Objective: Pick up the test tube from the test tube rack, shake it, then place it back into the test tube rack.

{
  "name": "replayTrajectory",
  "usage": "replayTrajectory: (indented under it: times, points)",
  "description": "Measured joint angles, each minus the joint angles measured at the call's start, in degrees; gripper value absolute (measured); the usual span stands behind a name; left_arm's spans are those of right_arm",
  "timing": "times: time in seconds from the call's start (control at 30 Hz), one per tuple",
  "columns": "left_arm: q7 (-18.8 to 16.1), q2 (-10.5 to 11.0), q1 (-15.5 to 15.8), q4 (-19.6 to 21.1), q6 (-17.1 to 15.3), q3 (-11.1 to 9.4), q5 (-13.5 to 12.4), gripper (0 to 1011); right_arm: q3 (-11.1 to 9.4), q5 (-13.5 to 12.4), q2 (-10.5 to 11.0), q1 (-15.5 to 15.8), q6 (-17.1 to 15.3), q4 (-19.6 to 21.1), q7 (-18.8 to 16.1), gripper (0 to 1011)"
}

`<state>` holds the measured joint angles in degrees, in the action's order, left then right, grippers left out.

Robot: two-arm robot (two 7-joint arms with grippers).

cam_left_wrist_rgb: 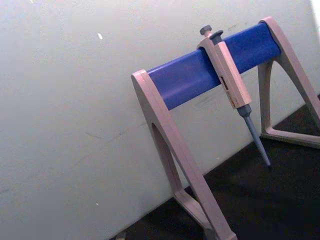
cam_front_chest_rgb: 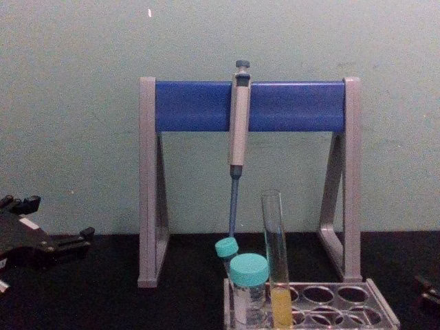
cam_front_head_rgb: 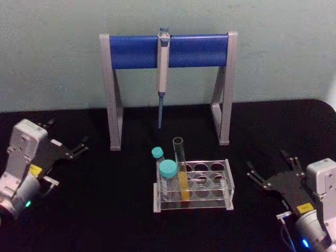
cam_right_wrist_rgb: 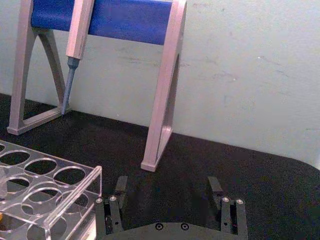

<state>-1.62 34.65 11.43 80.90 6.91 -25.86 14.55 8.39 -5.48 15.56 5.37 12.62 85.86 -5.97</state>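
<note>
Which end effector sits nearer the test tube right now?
Right, narrowly. The right end effector rests open on the table just past the test tube rack, on the far side from the test tube. The left end effector sits open farther off at the table's left.

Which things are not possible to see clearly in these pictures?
- Test tube rack: chest view, front part cut off by the bottom edge.
- Test tube: head view, base hidden inside the rack.
- Smaller teal-capped tube: head view, body hidden behind the larger one.
- Right gripper: right wrist view, base cut off by the bottom edge.
</note>
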Motion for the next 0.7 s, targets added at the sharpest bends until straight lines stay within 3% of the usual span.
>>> replayTrajectory:
  times: [0.7]
  points:
    - [0.00,0.00,0.00,0.00,0.00,0.00,0.00,1001,0.00,0.00,0.00,0.00,0.00,0.00,0.00,1000]
